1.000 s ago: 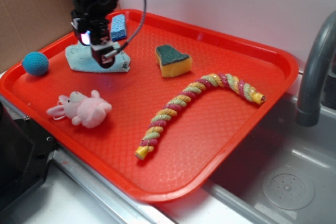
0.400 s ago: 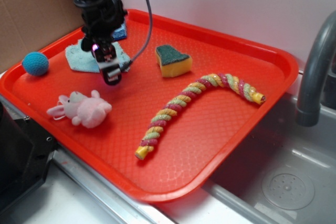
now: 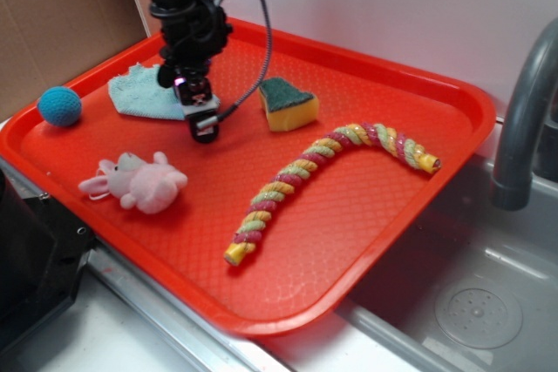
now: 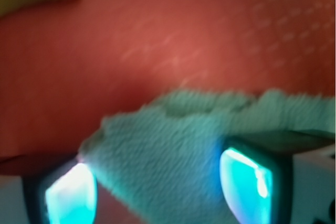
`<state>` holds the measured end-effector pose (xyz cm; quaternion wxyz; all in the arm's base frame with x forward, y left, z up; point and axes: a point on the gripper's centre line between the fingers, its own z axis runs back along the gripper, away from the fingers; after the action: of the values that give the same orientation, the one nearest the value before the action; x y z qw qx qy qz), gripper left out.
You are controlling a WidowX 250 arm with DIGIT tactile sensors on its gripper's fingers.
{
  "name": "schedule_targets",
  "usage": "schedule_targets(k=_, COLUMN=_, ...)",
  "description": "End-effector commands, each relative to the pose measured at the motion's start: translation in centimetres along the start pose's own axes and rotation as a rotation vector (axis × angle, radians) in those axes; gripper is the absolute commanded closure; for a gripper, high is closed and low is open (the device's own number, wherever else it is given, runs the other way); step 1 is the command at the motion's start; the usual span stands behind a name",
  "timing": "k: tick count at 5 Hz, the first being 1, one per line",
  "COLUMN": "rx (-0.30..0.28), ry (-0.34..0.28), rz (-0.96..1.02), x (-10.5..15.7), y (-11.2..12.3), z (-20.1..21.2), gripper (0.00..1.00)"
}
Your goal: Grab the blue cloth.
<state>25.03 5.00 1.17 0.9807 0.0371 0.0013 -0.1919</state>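
The exterior view looks down at an angle from in front of the red tray [image 3: 436, 180], taking in all of it plus the sink edge. The wrist view sits very close, blurred, facing the tray floor [image 4: 173, 30]. The 2 views share the blue cloth [image 3: 139, 93] [image 4: 173, 145]

1. A red tray [image 3: 418, 180] carried everything, set beside a sink [image 3: 488, 302].
2. The blue cloth [image 3: 144, 93] lay flat near the tray's back-left corner; its right edge was hidden behind the arm.
3. A blue ball [image 3: 59, 105] sat left of the cloth, near the rim.
4. A pink plush toy [image 3: 139, 183] lay at the front-left.
5. A yellow-and-green sponge [image 3: 287, 102] sat mid-back.
6. A twisted rope toy [image 3: 323, 176] curved across the middle to the right.
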Motion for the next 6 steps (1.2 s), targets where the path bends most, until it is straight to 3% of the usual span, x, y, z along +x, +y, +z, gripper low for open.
schedule_targets(k=1, rx=0.064, ry=0.059, rz=0.118, x=-0.9, y=3.5, z=-0.8, gripper=1.0)
schedule_targets(k=3, rx=0.049, ry=0.059, rz=0.24, x=-4.4, y=5.2, z=1.0, gripper=1.0)
schedule_targets(k=4, rx=-0.014, ry=0.039, rz=0.31, x=-5.6, y=5.0, z=0.6, gripper=1.0)
schedule_targets(k=5, rx=-0.047, ry=-0.008, rz=0.293, x=-5.9, y=3.1, z=2.8, gripper=1.0)
schedule_targets(k=6, rx=0.156, ry=-0.016, rz=0.355, x=-4.4, y=-1.6, z=7.8, gripper=1.0)
